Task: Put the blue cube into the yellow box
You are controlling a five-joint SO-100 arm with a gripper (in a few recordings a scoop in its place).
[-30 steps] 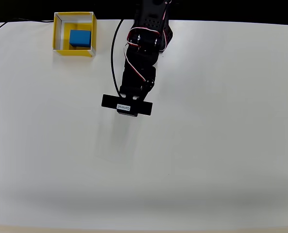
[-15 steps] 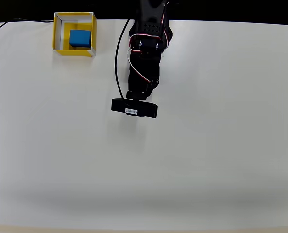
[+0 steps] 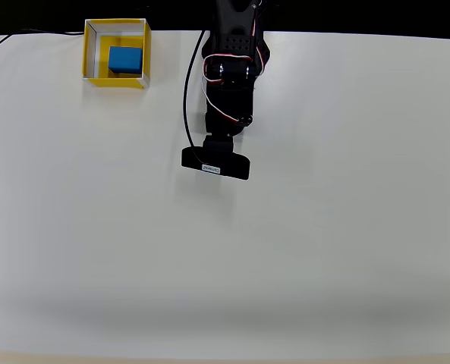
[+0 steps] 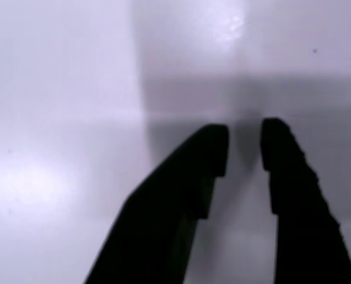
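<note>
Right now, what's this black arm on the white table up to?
Nothing is being handled. The blue cube already sits inside the yellow box at the table's far left corner in the overhead view. The arm reaches out over bare table near the middle, well apart from the box. Its end effector holds nothing, its fingers slightly parted.

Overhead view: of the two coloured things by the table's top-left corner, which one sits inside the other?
The blue cube is the inner one. It rests on the floor of the yellow box, whose pale walls ring it on all sides.
</note>
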